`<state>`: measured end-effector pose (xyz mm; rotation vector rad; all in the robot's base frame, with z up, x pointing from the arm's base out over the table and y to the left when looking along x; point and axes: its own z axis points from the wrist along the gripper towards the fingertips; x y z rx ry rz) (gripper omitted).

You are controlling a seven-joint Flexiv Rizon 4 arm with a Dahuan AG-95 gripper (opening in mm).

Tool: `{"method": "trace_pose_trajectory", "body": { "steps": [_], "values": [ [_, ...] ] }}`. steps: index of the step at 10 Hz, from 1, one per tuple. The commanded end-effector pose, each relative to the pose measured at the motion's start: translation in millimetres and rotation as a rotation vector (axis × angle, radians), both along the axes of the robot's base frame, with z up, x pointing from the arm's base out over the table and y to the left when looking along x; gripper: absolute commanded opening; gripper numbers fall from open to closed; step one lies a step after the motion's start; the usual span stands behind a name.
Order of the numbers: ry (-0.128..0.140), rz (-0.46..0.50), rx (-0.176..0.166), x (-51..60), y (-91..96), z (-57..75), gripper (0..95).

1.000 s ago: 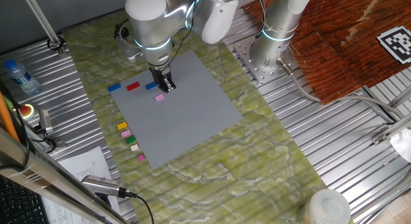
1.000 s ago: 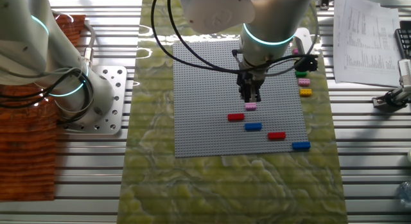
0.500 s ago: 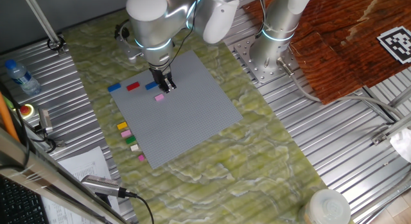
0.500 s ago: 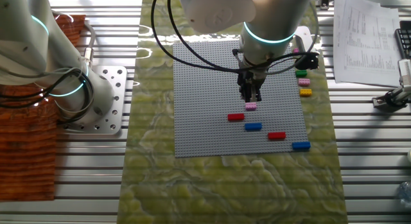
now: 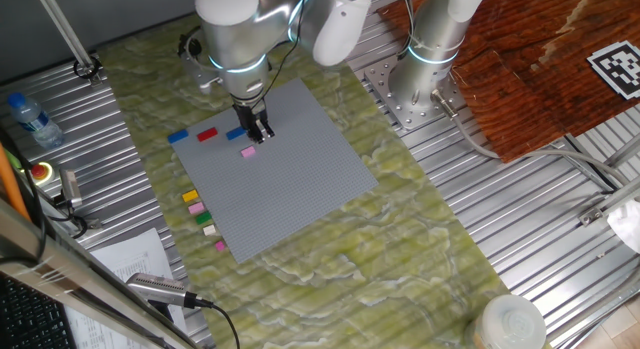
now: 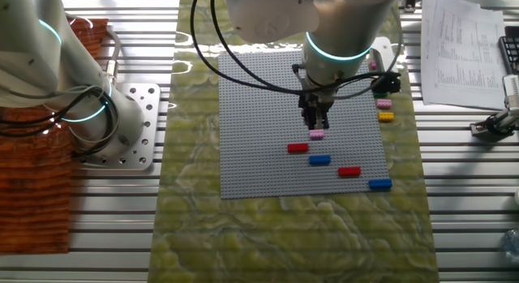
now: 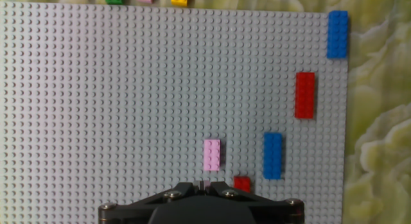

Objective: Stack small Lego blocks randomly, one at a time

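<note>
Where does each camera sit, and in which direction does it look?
One fixed view: high, angled down over the grey baseplate; shows the arm and gripper.
The other fixed view: high on the opposite side, looking down; shows the arm above the pink brick.
Hand view: on the hand, looking straight down; the gripper's closed fingers show at the bottom edge.
All share the pink brick and the baseplate.

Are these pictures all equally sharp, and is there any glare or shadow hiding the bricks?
Hand view: even light, sharp studs on the baseplate, pink brick crisp, only the dark gripper housing cuts off the bottom edge. One fixed view: bricks tiny, the arm hides part of the blue brick. The other fixed view: soft, with a faint shadow under the gripper.
</note>
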<state>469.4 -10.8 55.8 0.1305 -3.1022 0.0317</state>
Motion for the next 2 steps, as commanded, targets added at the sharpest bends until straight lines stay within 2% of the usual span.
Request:
{"method": "trace_pose_trajectory", "body": {
  "steps": [1, 2],
  "values": [
    [-0.002, -0.015, -0.018, 0.3, 0.5, -0.2, 0.0],
    [-0.002, -0.015, -0.023, 0.3, 0.7, -0.1, 0.0]
  ]
}}
